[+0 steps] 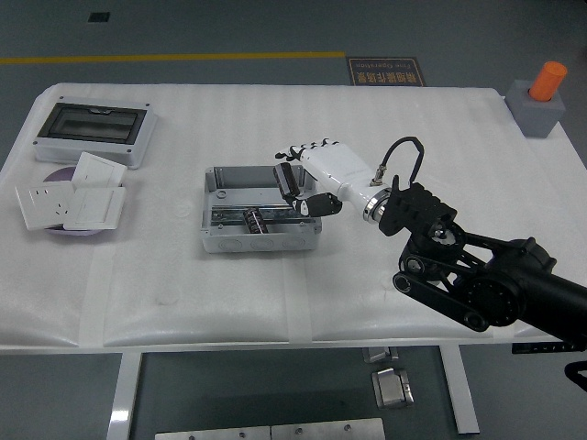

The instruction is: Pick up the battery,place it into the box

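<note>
My right hand [307, 183] hangs over the box's [260, 213] right end, fingers curled on a dark battery [287, 176], held above the opening so it can drop in. Another battery [254, 221] lies inside already.
</note>
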